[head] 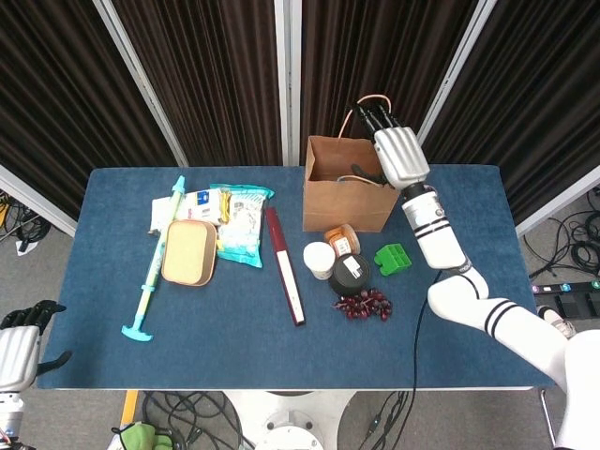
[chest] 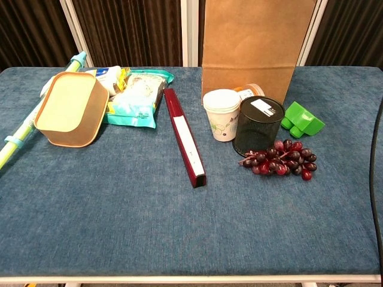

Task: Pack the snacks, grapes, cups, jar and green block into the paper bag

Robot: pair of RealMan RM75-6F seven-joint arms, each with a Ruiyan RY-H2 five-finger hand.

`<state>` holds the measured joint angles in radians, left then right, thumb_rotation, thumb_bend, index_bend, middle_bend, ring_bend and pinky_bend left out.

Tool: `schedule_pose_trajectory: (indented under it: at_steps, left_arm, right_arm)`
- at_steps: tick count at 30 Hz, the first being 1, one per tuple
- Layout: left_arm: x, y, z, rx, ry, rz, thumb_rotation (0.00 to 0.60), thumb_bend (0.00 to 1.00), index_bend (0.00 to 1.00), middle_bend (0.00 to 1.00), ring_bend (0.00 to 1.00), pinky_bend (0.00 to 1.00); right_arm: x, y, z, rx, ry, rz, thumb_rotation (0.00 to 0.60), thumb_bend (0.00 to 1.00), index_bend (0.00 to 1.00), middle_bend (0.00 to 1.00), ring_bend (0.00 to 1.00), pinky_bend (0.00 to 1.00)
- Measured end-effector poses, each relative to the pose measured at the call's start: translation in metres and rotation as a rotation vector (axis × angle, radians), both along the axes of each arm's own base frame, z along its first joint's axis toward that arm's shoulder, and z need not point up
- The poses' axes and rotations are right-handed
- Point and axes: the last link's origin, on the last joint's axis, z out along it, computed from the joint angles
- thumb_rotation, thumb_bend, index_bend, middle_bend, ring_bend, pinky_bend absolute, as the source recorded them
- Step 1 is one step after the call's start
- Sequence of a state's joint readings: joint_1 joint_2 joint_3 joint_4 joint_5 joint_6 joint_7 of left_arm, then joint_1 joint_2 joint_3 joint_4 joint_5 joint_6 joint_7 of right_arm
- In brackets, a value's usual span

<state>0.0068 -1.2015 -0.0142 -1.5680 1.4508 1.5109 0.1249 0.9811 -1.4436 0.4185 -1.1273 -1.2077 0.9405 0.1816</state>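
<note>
The brown paper bag (head: pixel 347 199) (chest: pixel 248 42) stands open at the table's far side. My right hand (head: pixel 400 155) hovers over its right rim with fingers stretched out and nothing in them. In front of the bag sit the orange-lidded jar (head: pixel 342 240) (chest: pixel 251 91), stacked white cups (head: pixel 318 260) (chest: pixel 221 113), a black mesh cup (head: pixel 350 274) (chest: pixel 258 125), the green block (head: pixel 393 258) (chest: pixel 304 119) and dark red grapes (head: pixel 364 304) (chest: pixel 278 159). Snack packets (head: pixel 239 220) (chest: pixel 134 95) lie at the left. My left hand (head: pixel 21 339) hangs empty off the table's near left corner.
A tan lidded box (head: pixel 188 252) (chest: pixel 69 107) lies beside the snacks. A long dark red box (head: pixel 284 265) (chest: pixel 184 134) lies lengthwise mid-table. A teal plastic tool (head: pixel 155 262) (chest: pixel 24 128) runs along the left. Dark curtains hang behind the table.
</note>
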Motion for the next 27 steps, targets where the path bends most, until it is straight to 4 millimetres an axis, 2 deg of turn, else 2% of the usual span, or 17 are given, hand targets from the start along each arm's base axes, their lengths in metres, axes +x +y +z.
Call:
schedule_pose_trajectory:
  at_steps: [3, 8, 13, 16, 19, 23, 27]
  left_arm:
    - [0.001, 0.001, 0.0, 0.0, -0.001, -0.005, 0.6, 0.04, 0.36, 0.35, 0.31, 0.26]
    - [0.002, 0.002, 0.001, -0.001, 0.001, -0.014, 0.6, 0.04, 0.36, 0.35, 0.31, 0.26]
    - [0.004, 0.003, 0.001, 0.002, 0.001, -0.027, 0.6, 0.04, 0.36, 0.35, 0.31, 0.26]
    - [0.005, 0.003, 0.0, 0.001, 0.001, -0.033, 0.6, 0.04, 0.36, 0.35, 0.31, 0.26]
    - [0.006, 0.002, 0.0, 0.0, 0.001, -0.034, 0.6, 0.04, 0.36, 0.35, 0.31, 0.26]
    - [0.006, 0.001, 0.0, 0.0, 0.001, -0.036, 0.6, 0.04, 0.36, 0.35, 0.31, 0.26]
    - [0.006, 0.0, 0.0, 0.001, -0.001, -0.03, 0.6, 0.04, 0.36, 0.35, 0.31, 0.26]
  right_arm:
    - [-0.012, 0.022, 0.014, -0.007, -0.052, 0.033, 0.6, 0.14, 0.02, 0.23, 0.11, 0.27]
    - [-0.056, 0.065, 0.04, -0.051, -0.087, 0.045, 0.6, 0.13, 0.21, 0.36, 0.24, 0.4]
    - [-0.104, 0.106, 0.052, -0.011, -0.053, 0.001, 0.6, 0.12, 0.31, 0.42, 0.28, 0.43]
    - [-0.132, 0.13, 0.05, 0.048, -0.011, -0.037, 0.6, 0.12, 0.33, 0.42, 0.28, 0.43]
    - [-0.148, 0.141, 0.044, 0.103, 0.037, -0.063, 0.6, 0.12, 0.33, 0.41, 0.28, 0.43]
    - [-0.164, 0.144, 0.033, 0.161, 0.119, -0.106, 0.6, 0.11, 0.31, 0.35, 0.26, 0.42]
    - [-0.175, 0.139, 0.014, 0.234, 0.222, -0.155, 0.6, 0.1, 0.18, 0.23, 0.15, 0.32]
